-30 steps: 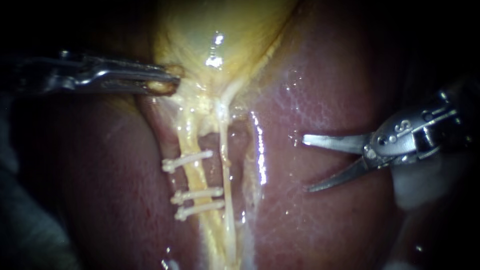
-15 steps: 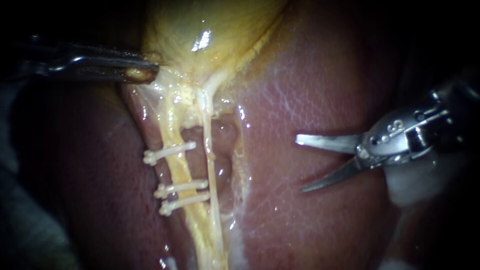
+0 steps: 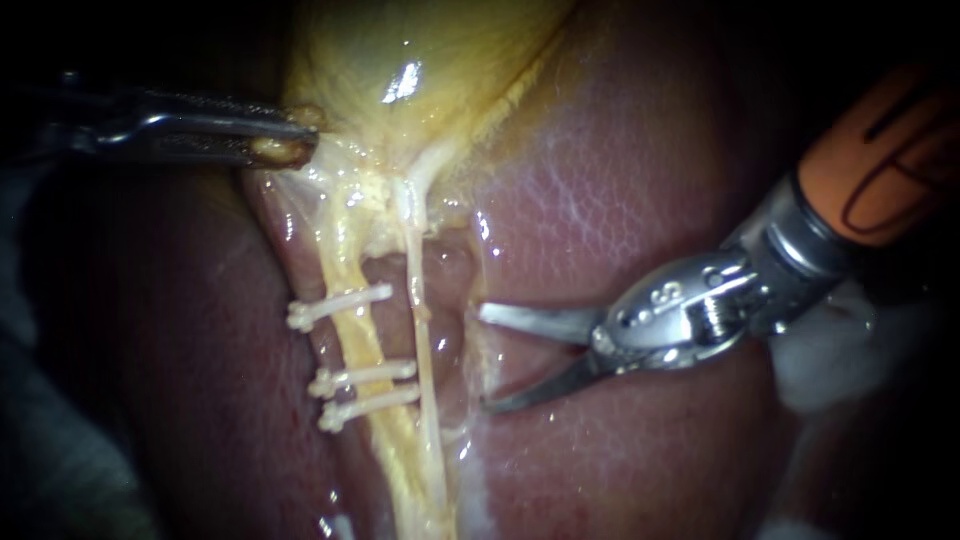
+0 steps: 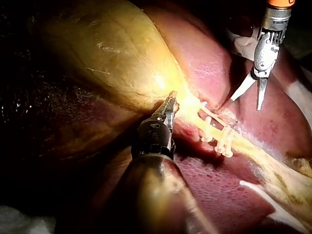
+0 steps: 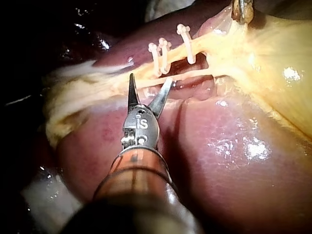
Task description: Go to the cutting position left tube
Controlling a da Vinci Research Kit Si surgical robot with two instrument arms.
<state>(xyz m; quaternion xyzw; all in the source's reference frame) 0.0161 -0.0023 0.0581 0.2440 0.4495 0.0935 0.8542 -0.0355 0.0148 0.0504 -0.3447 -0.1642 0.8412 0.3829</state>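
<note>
"Nearest us, the right instrument (image 3: pixel 485 360). Why are its jaws spread like that?"

"Ready to straddle a tube, I'd guess. There's a clear gap between them and nothing in it. The tips sit over the liver (image 3: pixel 640 190), just beside the thin right tube (image 3: pixel 418 320), not touching it as far as I can tell."

"So it isn't in place?"

"Not to my eye. The left tube (image 3: pixel 352 335) is the thicker yellow one just beyond the thin one, with three clips (image 3: pixel 362 375) across it, one alone and two close together. The bare stretch between the single clip and the pair looks like the place to cut. To reach it, the jaws would have to pass the thin tube without snagging it."

"And the left instrument (image 3: pixel 290 140), further back?"

"Its jaws are clamped on the gallbladder (image 3: pixel 430 60) at its neck, drawing it aside. I reckon that's so both tubes lie taut and apart."
</note>
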